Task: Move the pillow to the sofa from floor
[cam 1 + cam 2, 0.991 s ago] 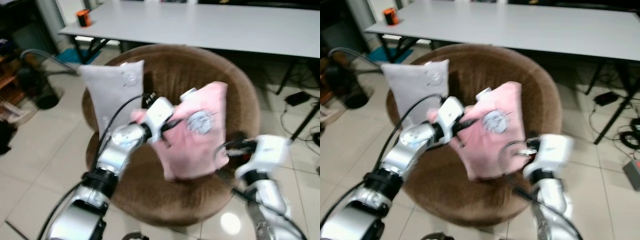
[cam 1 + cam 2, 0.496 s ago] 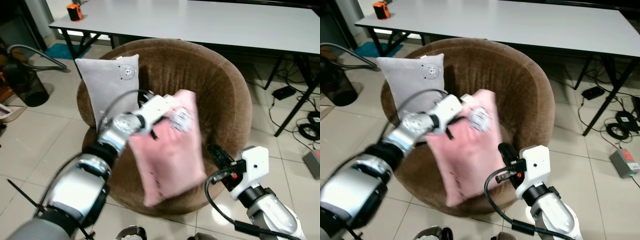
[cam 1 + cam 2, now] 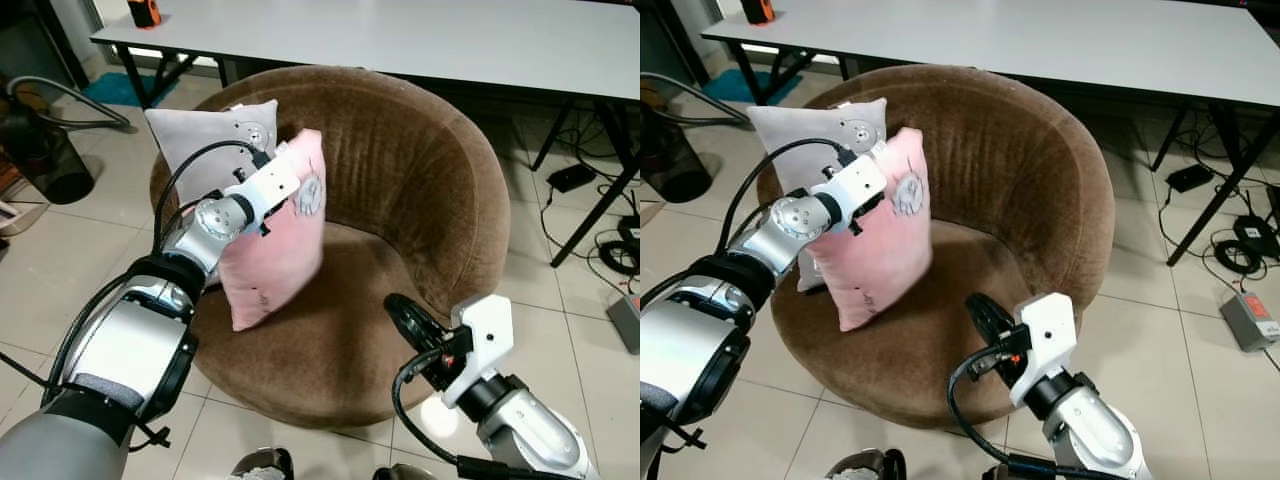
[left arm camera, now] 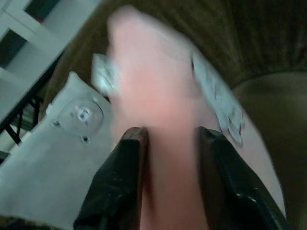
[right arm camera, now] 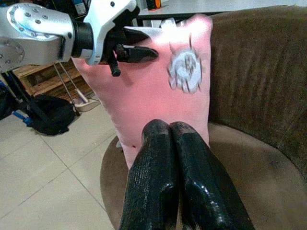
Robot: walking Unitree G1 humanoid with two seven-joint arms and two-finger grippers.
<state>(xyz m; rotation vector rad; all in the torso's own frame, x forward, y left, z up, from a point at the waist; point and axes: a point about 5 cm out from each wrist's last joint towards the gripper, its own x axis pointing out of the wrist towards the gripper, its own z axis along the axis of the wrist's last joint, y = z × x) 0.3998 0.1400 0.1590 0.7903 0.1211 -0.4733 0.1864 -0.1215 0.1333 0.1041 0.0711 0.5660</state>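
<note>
A pink pillow (image 3: 275,245) with a grey round patch stands tilted on the left side of the brown round sofa (image 3: 400,170), leaning beside a grey pillow (image 3: 205,135). My left gripper (image 3: 272,205) is shut on the pink pillow's upper part; in the left wrist view the pink pillow (image 4: 163,96) sits pinched between the two black fingers (image 4: 127,177). My right gripper (image 3: 410,320) hovers over the sofa's front edge, shut with nothing in it. In the right wrist view its fingers (image 5: 158,163) point at the pink pillow (image 5: 158,86).
A long white table (image 3: 400,30) stands behind the sofa, with an orange object (image 3: 143,10) at its left end. Cables (image 3: 625,240) and a grey box (image 3: 625,322) lie on the tiled floor to the right. A dark bin (image 3: 40,150) is at the left.
My left gripper has carried the pink pillow leftwards from the sofa's middle to beside the grey pillow. The right gripper has come off the pillow's edge and drawn back to the front.
</note>
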